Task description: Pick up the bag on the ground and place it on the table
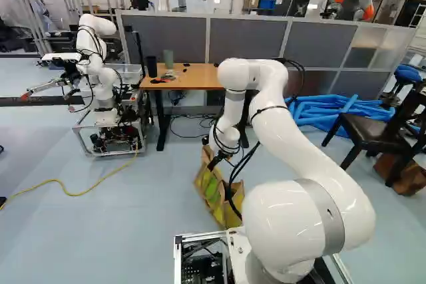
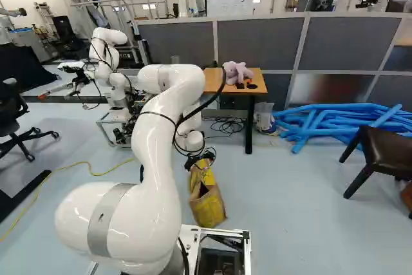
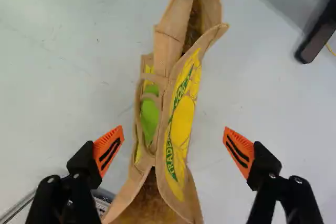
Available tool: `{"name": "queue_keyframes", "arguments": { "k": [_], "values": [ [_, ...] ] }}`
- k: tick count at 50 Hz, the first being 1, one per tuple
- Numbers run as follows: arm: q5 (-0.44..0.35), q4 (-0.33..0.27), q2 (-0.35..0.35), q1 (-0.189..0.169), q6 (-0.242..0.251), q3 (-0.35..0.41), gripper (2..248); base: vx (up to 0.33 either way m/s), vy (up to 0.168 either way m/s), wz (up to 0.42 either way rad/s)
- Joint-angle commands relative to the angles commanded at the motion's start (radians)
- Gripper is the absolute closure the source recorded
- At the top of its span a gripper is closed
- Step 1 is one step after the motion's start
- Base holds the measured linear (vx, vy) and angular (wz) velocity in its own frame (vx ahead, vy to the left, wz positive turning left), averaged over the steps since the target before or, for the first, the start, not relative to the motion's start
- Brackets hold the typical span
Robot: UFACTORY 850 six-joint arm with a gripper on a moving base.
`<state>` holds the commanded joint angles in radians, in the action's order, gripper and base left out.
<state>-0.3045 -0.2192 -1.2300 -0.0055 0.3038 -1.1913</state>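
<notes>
Tan fabric bag [image 3: 184,121] with yellow panels, green print and a bright green patch, on the floor [image 1: 120,231] ahead of the base, short of the wood-topped worktop [image 1: 190,79]. It's upright, long and narrow from above, sides drawn close at the middle where the tan straps show, mouth gaping at both ends onto a brown inside. Tool [image 1: 217,158] is right over it, fingers spread wide with an orange pad [image 3: 108,150] either side of the bag, gap showing on both sides, nothing gripped.
</notes>
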Motion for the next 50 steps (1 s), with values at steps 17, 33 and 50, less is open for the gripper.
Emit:
{"name": "queue_keyframes", "arguments": {
  "k": [17,33,50],
  "values": [
    [0.0,0.0,-0.064,0.0,0.0,-0.053,3,0.0,0.0,0.0],
    [0.0,0.0,-0.124,0.0,0.0,-0.104,3,0.0,0.0,0.0],
    [0.0,0.0,-0.188,0.0,0.0,-0.161,3,0.0,0.0,0.0]
  ]
}}
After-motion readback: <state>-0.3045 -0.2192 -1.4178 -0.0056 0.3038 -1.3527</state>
